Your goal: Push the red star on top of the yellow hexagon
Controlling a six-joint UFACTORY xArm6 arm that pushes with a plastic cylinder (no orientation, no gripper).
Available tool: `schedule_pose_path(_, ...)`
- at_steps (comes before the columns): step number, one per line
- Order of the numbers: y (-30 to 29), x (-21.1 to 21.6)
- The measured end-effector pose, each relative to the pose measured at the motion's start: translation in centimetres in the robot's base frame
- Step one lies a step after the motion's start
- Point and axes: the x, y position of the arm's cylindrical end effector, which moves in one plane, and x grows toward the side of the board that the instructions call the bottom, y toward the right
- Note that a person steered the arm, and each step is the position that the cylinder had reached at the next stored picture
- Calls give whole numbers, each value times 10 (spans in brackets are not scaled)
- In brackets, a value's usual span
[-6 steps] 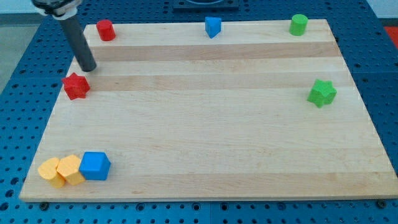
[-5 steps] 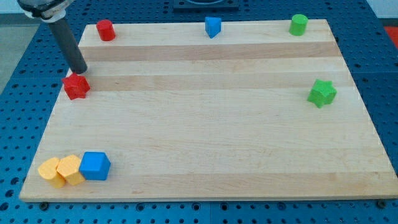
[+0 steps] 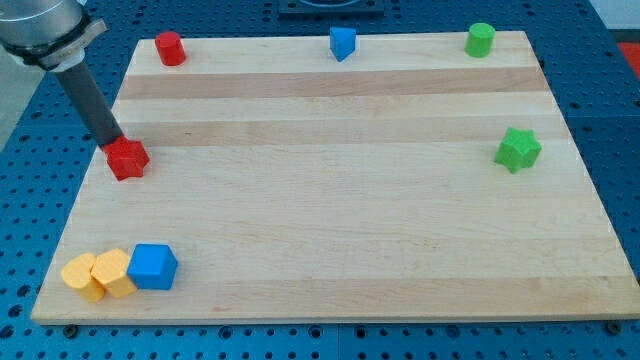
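Observation:
The red star [image 3: 128, 159] lies near the board's left edge, about halfway up the view. My tip [image 3: 112, 140] is right at the star's upper left corner, touching it or nearly so. The yellow hexagon [image 3: 115, 272] sits at the board's bottom left corner, well below the star. It is squeezed between another yellow block [image 3: 81, 277] on its left and a blue block [image 3: 153, 266] on its right.
A red cylinder [image 3: 169, 48] stands at the top left, a blue block [image 3: 343, 43] at the top middle, a green cylinder [image 3: 480, 39] at the top right. A green star [image 3: 518, 149] lies at the right edge. The wooden board [image 3: 340, 200] rests on a blue perforated table.
My tip moved left and down, from above the red star to its upper left corner. The star shifted slightly down and to the right.

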Motion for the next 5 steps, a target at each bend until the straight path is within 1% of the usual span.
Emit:
schedule_pose_path(1,16,-12)
schedule_pose_path(3,18,24)
schedule_pose_path(5,37,62)
